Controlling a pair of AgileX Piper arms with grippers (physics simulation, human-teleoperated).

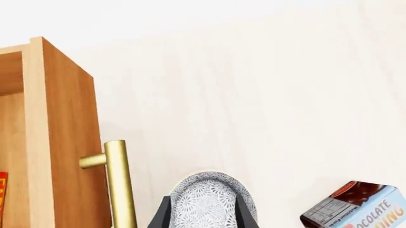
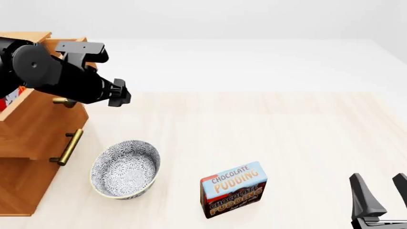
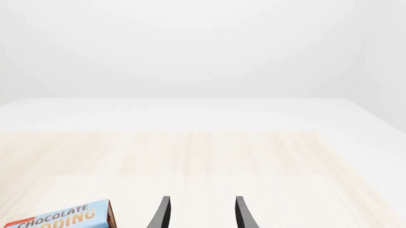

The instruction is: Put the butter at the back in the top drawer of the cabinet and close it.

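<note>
Front view: warm-brown wooden cabinet (image 2: 28, 138), open top drawer (image 2: 38, 102).
Left wrist view: red butter box (image 1: 3, 199) inside drawer; left gripper (image 1: 203, 213) parted, empty.
Right wrist view: right gripper (image 3: 199, 211) parted, empty.

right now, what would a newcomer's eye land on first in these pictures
First the wooden cabinet at the table's left edge, its top drawer pulled open with a sliver of red butter box inside and the black left arm looming over it. Next, the patterned bowl just right of the cabinet, and the chocolate pudding box standing near the front centre.
</note>
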